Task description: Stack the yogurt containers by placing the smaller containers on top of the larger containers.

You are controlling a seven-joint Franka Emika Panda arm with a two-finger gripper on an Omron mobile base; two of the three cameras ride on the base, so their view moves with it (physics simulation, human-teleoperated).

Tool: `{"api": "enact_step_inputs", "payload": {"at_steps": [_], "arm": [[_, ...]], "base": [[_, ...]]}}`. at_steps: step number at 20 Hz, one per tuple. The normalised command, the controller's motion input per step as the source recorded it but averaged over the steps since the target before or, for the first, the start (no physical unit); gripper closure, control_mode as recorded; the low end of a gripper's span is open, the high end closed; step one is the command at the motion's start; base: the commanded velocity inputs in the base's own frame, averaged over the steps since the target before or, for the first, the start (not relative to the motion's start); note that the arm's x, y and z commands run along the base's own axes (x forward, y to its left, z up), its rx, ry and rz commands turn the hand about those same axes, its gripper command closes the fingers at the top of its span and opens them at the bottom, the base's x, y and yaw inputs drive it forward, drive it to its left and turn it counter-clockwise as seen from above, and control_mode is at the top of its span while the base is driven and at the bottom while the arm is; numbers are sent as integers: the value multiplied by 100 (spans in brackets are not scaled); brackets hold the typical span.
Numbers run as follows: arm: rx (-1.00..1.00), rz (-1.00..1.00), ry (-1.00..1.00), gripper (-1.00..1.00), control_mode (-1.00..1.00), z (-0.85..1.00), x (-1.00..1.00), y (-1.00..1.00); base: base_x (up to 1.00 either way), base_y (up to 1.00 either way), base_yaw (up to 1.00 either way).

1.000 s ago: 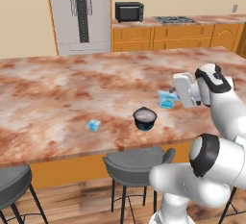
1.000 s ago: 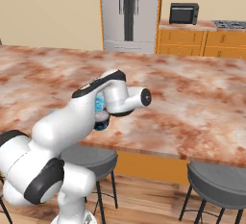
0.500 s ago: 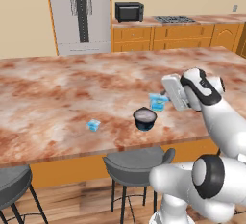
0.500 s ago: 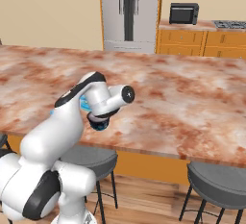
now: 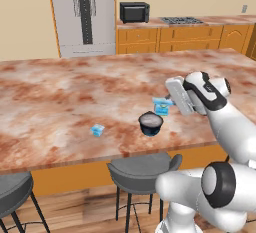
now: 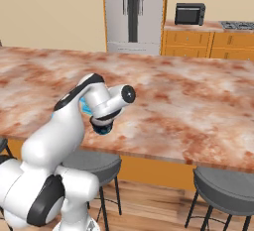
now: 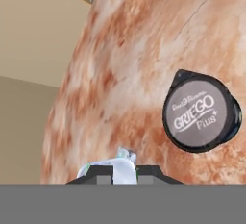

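The two-finger gripper point(image 5: 167, 103) of the white arm is pressed together on a tiny light-blue squarish cup with a white top point(image 5: 161, 105), held in the air above the counter; in the hand view this small cup point(image 7: 114, 168) sits pinched between the dark finger tips. Just below and beside it, the dark navy round tapered cup with a greyish lid point(image 5: 150, 123) stands upright near the front edge of the marbled reddish-brown stone counter point(image 5: 60, 97); the held cup is not touching it; in the hand view the lid point(image 7: 202, 111) carries printed letters. To the left, well apart, a second tiny light-blue cup point(image 5: 97, 130) rests on the counter. Farther back are a grey steel refrigerator point(image 5: 82, 14), a black microwave point(image 5: 134, 12) and orange wooden cabinets point(image 5: 165, 38).
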Motion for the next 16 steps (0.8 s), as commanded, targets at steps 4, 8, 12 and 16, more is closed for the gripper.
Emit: {"api": "enact_step_inputs", "payload": {"at_steps": [4,8,12,16], "arm": [[0,0,0,100,-100,-14,22,0],[0,3,0,100,-100,-22,26,0],[0,3,0,100,-100,-23,21,0],[0,4,0,100,-100,-22,11,-2]], "base": [[0,0,0],[0,0,0],[0,0,0],[0,0,0]]}}
